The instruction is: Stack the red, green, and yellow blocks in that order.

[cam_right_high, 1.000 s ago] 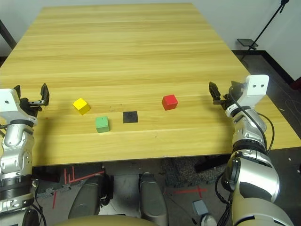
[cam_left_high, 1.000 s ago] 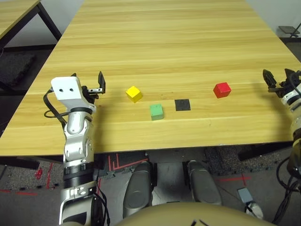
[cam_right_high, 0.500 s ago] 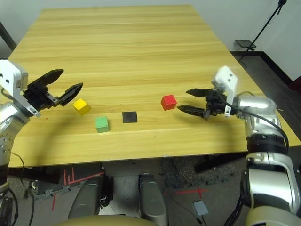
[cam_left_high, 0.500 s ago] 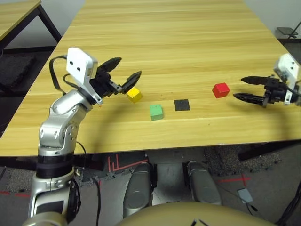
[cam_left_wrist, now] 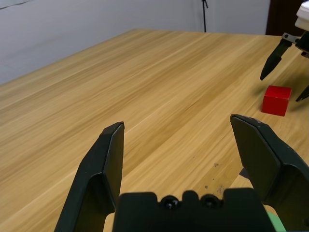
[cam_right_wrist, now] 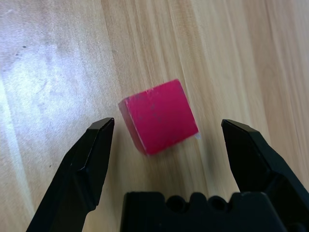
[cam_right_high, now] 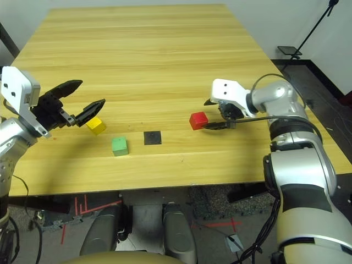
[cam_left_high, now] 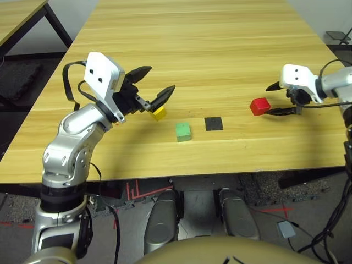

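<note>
Tabletop (cam_left_high: pixel 198 49): light wood, carrying three separate, unstacked blocks and one flat patch. All four lie in the near portion, towards the near edge.

Block positions, from the left edge towards the right edge:
- Yellow block (cam_right_high: pixel 96 126): left side, set farther from the near edge than the green block. The left fingers partly cover it in the left eye view.
- Green block (cam_left_high: pixel 183 132): closest of the blocks to the near edge, with a strip of wood between.
- Black square patch (cam_left_high: pixel 213 123): flat, between the green and red blocks, nearer the green.
- Red block (cam_right_wrist: pixel 164 118): right of the patch, resting on the wood.

Left gripper (cam_left_high: pixel 161 77): fingers open, holding nothing, positioned over the tabletop beside the yellow block.

Right gripper (cam_right_high: pixel 204 115): fingers open and spread about the red block, which is ungripped. The right wrist view shows a gap on each side of the block.

Clearances: bare wood extends from the blocks to the far edge. The right forearm (cam_right_high: pixel 278 99) reaches in over the right edge, with a black cable (cam_right_high: pixel 275 117) running along it. Outside the tabletop, a second table (cam_left_high: pixel 19 19) stands beyond the left edge and a stand (cam_right_high: pixel 291 52) beyond the right edge.
</note>
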Motion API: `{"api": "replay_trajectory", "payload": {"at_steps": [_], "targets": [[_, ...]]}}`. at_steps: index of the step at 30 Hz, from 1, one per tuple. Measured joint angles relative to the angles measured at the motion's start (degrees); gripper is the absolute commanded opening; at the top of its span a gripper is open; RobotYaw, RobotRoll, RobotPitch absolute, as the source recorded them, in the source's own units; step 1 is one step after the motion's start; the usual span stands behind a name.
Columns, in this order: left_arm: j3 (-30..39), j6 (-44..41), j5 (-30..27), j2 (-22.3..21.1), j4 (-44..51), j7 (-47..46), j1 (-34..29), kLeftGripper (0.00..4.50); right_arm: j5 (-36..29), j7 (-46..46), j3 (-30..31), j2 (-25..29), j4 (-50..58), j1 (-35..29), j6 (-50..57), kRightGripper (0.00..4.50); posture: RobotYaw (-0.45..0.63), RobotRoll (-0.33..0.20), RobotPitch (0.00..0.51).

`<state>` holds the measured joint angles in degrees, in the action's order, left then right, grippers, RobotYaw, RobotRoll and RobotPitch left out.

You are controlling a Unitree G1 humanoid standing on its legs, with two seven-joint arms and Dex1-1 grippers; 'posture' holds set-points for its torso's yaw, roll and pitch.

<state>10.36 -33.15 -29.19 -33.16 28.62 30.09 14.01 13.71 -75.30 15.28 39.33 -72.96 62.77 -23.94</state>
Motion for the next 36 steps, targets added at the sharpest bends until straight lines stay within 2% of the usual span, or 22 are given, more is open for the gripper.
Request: {"api": "replay_trajectory", "payload": {"at_steps": [8,11,16,20,25,29,32,36], "targets": [[2.11,-3.03,-1.22,0.19,6.19,-4.08,-4.04,4.48,4.28,2.67,1.02,-2.73,-2.4,0.71,-0.26,4.5,0.42,-0.13,0.131],[2.55,-3.87,-2.01,0.22,7.46,-5.29,-4.38,4.5,5.32,3.34,1.03,-3.63,-2.56,0.84,-0.22,3.91,0.43,-0.132,0.132],[3.02,-4.75,-2.56,0.23,8.05,-6.45,-4.81,4.5,5.78,4.18,0.81,-4.38,-2.98,1.85,0.1,2.17,0.41,-0.142,0.132],[2.86,-4.76,-2.71,0.22,7.65,-6.45,-3.96,4.5,5.74,1.22,0.7,-4.31,-2.95,2.38,1.03,2.13,0.39,-0.154,0.128],[1.47,-4.67,-2.63,0.22,5.09,-5.72,-1.19,4.5,3.28,-8.71,-0.5,-5.76,-0.27,4.08,5.73,2.13,0.35,-0.166,0.118],[-0.7,-4.66,-2.46,0.26,3.3,-4.77,1.09,4.5,-0.92,-15.86,-0.01,-8.4,11.95,2.62,14.94,2.13,0.34,-0.172,0.116],[-2.38,-4.82,-2.27,0.23,1.73,-3.74,1.96,4.5,-3.94,-16.68,2.32,-9.24,26.44,-1.32,23.88,2.13,0.34,-0.175,0.115],[-4.05,-5.95,-2.26,0.72,1.1,-3.45,3.3,4.5,-5.04,-16.84,4.6,-10.46,36.2,-4.05,30.75,2.13,0.37,-0.188,0.113]]}}
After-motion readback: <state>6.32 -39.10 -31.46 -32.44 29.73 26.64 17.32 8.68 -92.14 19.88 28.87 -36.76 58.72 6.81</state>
